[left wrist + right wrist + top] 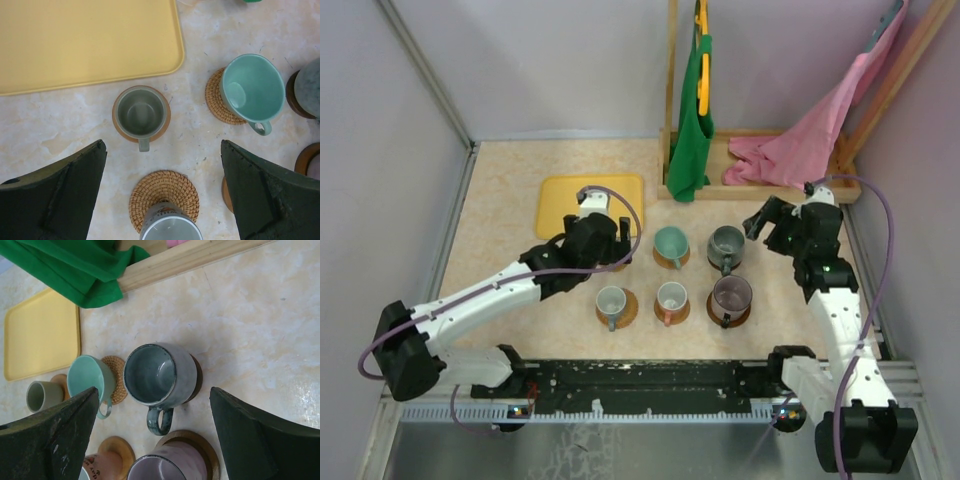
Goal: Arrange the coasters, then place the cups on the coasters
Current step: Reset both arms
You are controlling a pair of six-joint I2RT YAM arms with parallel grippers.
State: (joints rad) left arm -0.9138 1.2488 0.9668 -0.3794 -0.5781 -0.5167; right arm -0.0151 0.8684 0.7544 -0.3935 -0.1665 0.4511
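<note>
Six cups stand on coasters in two rows: grey-green, teal (671,243), grey-blue (727,246), grey (611,302), reddish-brown (671,298) and purplish (731,296). The small grey-green cup (140,112) sits on a brown coaster (119,126) just below the tray; the top view hides it under my left gripper (608,240). That gripper (163,146) hangs open above the table just short of this cup, holding nothing. The grey cup (170,227) stands on a woven coaster (165,192). My right gripper (154,390) is open over the grey-blue cup (157,375), apart from it.
A yellow tray (590,203) lies at the back left. A wooden rack (760,135) along the back carries a green cloth (692,120) and a pink cloth (810,140). Walls close in the left and right sides.
</note>
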